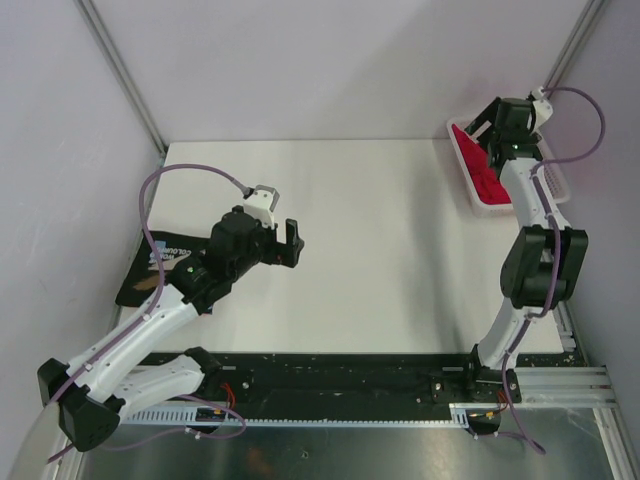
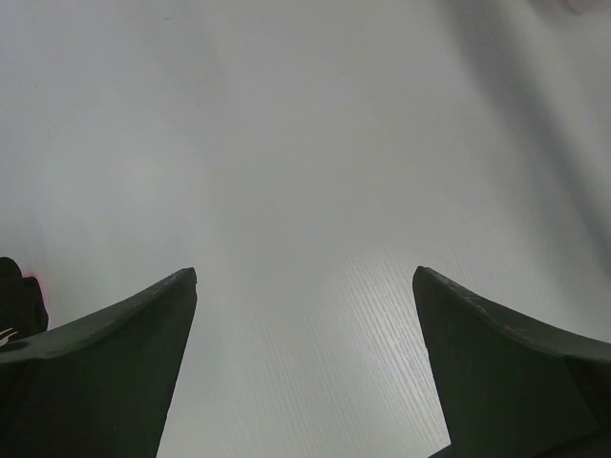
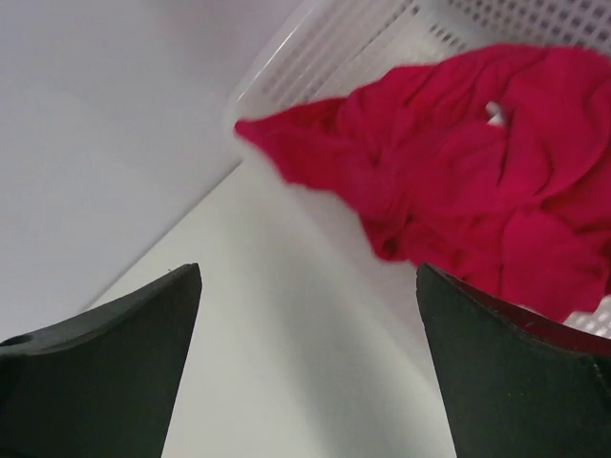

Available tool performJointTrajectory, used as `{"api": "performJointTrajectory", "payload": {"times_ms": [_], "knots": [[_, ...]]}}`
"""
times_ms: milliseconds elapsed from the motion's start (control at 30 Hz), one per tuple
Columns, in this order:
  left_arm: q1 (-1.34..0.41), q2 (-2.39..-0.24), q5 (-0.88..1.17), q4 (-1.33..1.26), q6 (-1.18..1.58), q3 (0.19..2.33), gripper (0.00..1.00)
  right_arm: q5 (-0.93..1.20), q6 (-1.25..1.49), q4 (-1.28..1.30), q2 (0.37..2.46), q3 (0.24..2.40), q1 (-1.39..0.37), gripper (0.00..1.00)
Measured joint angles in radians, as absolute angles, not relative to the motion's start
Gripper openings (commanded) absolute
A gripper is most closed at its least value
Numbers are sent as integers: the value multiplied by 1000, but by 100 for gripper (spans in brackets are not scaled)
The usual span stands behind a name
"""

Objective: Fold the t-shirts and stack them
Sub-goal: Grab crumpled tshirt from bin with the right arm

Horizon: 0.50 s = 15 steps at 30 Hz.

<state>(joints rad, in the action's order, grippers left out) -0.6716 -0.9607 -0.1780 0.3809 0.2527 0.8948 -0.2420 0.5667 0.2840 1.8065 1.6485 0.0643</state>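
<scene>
Crimson t-shirt [image 3: 477,181] lies in basket [image 3: 329,48] just ahead of open right jaws; open left jaws hang over counter [image 2: 286,143], black t-shirt [image 1: 135,285] behind.

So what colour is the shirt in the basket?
The shirt is plain crimson-pink with no print; it shows best in the right wrist view.

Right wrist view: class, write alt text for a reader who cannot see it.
A crumpled crimson-pink t-shirt drapes over the rim of a white mesh basket on a white table. The right hand is open just before it, holding nothing.
</scene>
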Motion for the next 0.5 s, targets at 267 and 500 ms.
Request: {"api": "performJointTrajectory", "payload": {"times_ms": [267,500], "knots": [[-671,-961,-171,381,252,895,99,-281,575,387,2058,1893,178,99],[-666,-961,-154,381,252,895,100,-266,577,521,2265,2062,234,99]]}}
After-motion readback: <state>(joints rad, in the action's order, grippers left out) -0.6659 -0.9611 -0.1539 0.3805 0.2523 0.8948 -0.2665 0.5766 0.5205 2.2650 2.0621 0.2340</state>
